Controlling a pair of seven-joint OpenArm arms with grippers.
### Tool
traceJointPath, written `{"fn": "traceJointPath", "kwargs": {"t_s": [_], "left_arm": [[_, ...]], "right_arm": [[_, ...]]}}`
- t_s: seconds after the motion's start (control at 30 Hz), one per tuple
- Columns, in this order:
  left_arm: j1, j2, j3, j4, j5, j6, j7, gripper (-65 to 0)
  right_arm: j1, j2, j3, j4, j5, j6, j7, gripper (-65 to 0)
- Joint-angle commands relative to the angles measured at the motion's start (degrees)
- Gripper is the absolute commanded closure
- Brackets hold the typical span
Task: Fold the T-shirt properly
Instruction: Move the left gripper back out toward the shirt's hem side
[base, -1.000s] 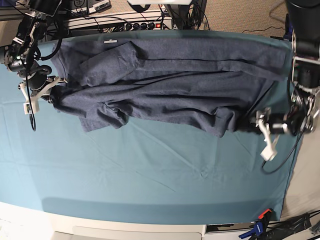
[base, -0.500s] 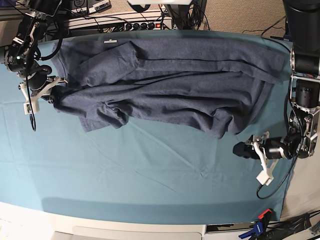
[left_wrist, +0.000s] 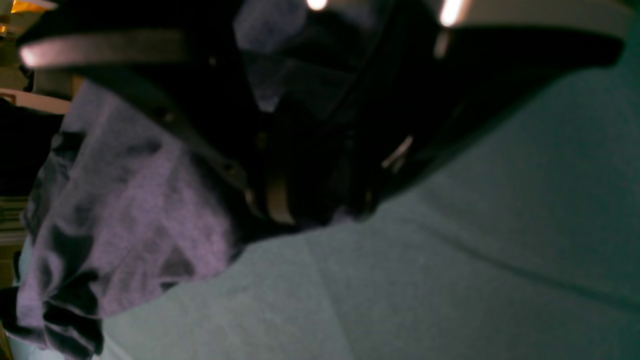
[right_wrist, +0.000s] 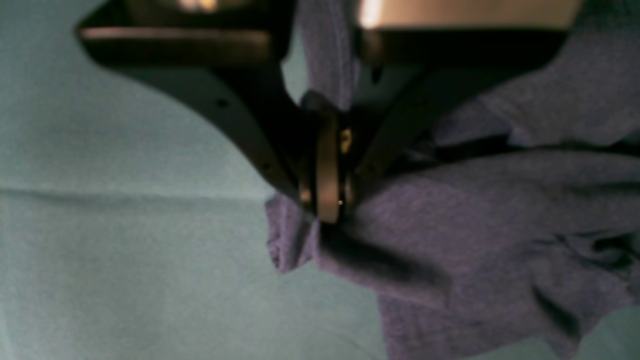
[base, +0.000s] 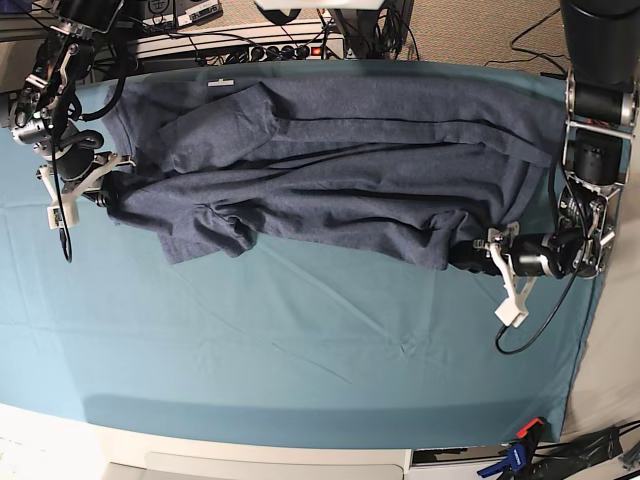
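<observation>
The blue-grey T-shirt (base: 350, 170) lies rumpled across the far half of the teal table cloth (base: 300, 340), its white neck tag (base: 220, 83) at the back left. My right gripper (base: 100, 192) at the shirt's left end is shut on a bunched edge of the T-shirt (right_wrist: 475, 225); in the right wrist view the gripper (right_wrist: 327, 200) pinches the fabric. My left gripper (base: 468, 258) sits low at the shirt's front right corner. In the blurred left wrist view this gripper (left_wrist: 320, 205) has its jaws partly apart, the T-shirt (left_wrist: 125, 225) reaching up to them.
Power strips and cables (base: 250, 45) line the table's back edge. A blue-and-orange clamp (base: 520, 455) grips the front right corner. A loose cable (base: 535, 325) hangs from the left arm's wrist. The cloth's right edge (base: 590, 330) runs close to that arm.
The left gripper drew back from the shirt toward the table's front, holding nothing, then returned to the shirt's front right corner. The right gripper and its hold stayed put.
</observation>
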Motion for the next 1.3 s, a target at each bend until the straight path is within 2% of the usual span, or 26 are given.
{"fn": "traceJointPath", "kwargs": {"t_s": [0.0,0.57,0.63,0.73,0.77,1.03,1.27], "left_arm": [[-1.4,-1.2,-0.3,0.7,-0.3,-0.2,-0.3,-20.9],[3.0,-0.1,-0.3,0.7,-2.1,-0.4,0.7,-20.8],[2.9,0.3,-0.3,0.7,-2.1,-1.0,0.7,-17.4],[3.0,0.9,-0.3,0.7,-2.1,-1.4,0.5,-1.2],[3.0,1.0,-0.3,0.7,-2.1,-1.4,0.2,0.0],[0.1,0.4,-2.3,0.7,-2.0,-1.4,-0.3,0.0],[-4.6,-3.4,-5.8,0.7,-1.9,-1.4,-0.1,0.0]], "right_arm": [[0.5,1.0,0.4,1.0,0.8,0.2,1.4,0.0],[0.5,1.0,0.4,1.0,0.8,0.2,1.4,0.0],[0.5,1.0,0.4,1.0,0.8,0.2,1.4,0.0],[0.5,1.0,0.4,1.0,0.8,0.2,1.4,0.0],[0.5,1.0,0.4,1.0,0.8,0.2,1.4,0.0],[0.5,1.0,0.4,1.0,0.7,0.2,1.4,0.0],[0.5,1.0,0.4,1.0,0.7,0.2,1.5,0.0]]}}
